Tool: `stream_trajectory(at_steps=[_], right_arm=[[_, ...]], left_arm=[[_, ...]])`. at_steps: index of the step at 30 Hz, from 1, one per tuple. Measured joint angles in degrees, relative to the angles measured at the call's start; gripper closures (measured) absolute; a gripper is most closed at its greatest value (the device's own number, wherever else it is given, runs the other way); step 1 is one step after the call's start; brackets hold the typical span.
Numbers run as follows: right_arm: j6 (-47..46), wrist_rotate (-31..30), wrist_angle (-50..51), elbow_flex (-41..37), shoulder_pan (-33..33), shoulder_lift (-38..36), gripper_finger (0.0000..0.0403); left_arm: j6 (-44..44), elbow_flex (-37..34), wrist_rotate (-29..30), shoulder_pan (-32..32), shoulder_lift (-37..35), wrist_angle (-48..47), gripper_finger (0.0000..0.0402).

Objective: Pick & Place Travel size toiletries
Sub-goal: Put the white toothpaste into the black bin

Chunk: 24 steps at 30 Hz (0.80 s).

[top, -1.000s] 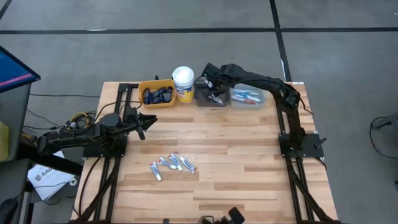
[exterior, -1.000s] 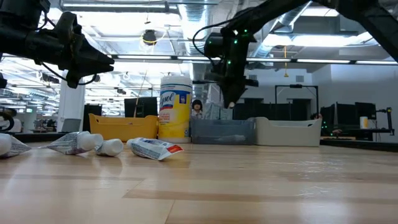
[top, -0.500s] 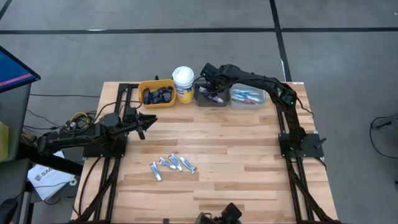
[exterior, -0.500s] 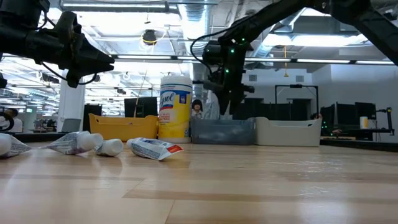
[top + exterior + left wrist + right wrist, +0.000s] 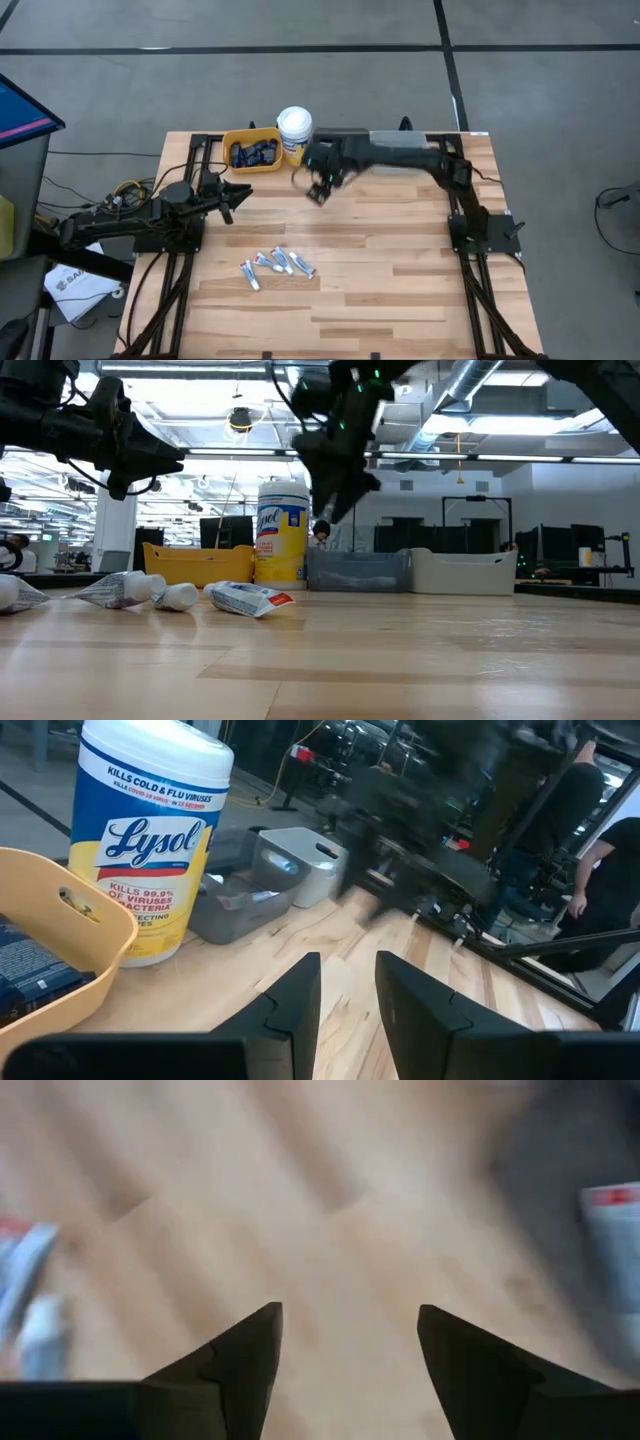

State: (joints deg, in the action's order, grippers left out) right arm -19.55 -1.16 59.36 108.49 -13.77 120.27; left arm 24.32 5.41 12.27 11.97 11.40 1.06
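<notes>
1. Toiletries for travel lay sorted and unsorted across a wooden table (image 5: 400, 260) that filled the centre of the overhead frame.
2. At centre right of the overhead frame, the right arm stretched leftward from its base, its right gripper (image 5: 318, 190) hanging over bare boards just below the white-lidded tub (image 5: 294, 130). Its fingers (image 5: 235, 1365) stood wide apart with nothing between them.
3. At mid left of that frame, the left arm waited, its left gripper (image 5: 232, 196) pointing toward the table's middle, its fingers (image 5: 300, 1005) set narrowly apart and empty.
4. Along the table's top edge, the yellow bin (image 5: 251, 150) at upper centre left held dark navy mini tubes (image 5: 254, 153); the dark bin (image 5: 235, 905) and the grey bin (image 5: 295, 865) sat beyond the tub in the left wrist view.
5. At lower centre left, a short row of small white tubes (image 5: 278, 264) lay unsorted, well apart from the right gripper.
6. Judged from this, the step in hand was the empty-handed trip toward the next item. The next move called for the right gripper to cross to that row, line its open jaws over a single tube, and descend without nudging the neighbours lying just beside it.
</notes>
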Motion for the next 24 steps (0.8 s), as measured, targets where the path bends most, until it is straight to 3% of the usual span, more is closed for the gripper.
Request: stream_trajectory(at_steps=[10,18,24], right_arm=[[-7.9,-1.75,-9.39,0.0,16.42,0.0,0.0171],[-15.26,-2.91,-17.33,0.27,19.9,4.5,0.0158],[-15.9,-3.18,-17.25,-0.11,20.87,7.72,0.0165]], left_arm=[[0.01,0.0,0.17,0.0,0.0,0.35,0.0306],[0.01,0.0,0.14,0.0,0.0,0.44,0.0306],[0.02,0.04,-0.09,0.0,0.92,0.85,0.0306]])
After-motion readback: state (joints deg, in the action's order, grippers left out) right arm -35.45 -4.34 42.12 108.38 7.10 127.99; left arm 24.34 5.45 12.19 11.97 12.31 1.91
